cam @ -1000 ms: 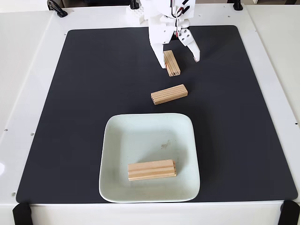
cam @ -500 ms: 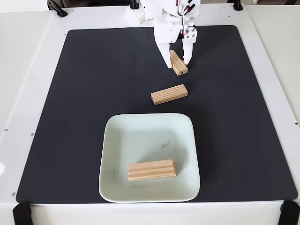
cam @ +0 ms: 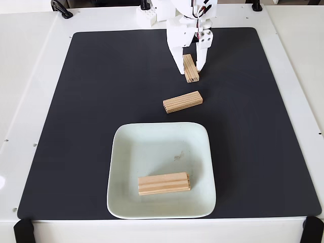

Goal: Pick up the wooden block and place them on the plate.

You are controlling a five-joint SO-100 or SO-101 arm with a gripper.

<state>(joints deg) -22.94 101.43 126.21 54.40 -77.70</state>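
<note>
Light-tan striped wooden block (cam: 190, 68), likely light and stiff, sat pinched across its narrow width between white gripper (cam: 190, 67) fingers.

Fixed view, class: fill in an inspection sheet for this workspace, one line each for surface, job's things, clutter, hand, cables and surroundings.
Surface: black mat on a white table.
Job's things: one wooden block lies flat on the plate; a second block lies on the mat above the plate; a third block sits between the fingers.
Clutter: nothing seen.
Hand: the hand is closed on the third block, near the mat's top edge.
Cables: red wires on the arm.
Surroundings: black clamps at the table corners.
</note>
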